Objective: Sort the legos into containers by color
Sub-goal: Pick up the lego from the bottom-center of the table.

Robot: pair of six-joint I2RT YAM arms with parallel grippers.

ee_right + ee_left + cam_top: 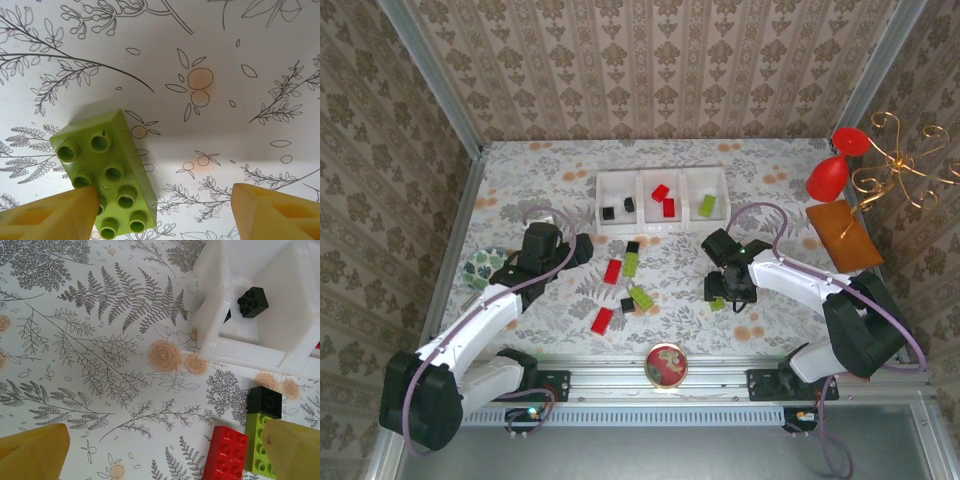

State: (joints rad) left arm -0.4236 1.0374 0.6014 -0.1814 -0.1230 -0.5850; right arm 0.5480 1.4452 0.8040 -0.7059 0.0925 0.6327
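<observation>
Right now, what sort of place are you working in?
Likely a staged robot test booth: wallpapered panels, a floral tablecloth, and left arm and right arm bolted to a metal rail.

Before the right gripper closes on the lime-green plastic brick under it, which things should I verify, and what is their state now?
1. Right gripper open wide enough: ok.
2. Lime-green rectangular plastic brick centred between the fingers: not ok, it lies at one finger.
3. Brick free of neighbours: ok.
4. White translucent three-compartment tray, right compartment has room: ok, one green brick inside.
5. Left gripper clear of the path: ok, open, well apart.
</observation>
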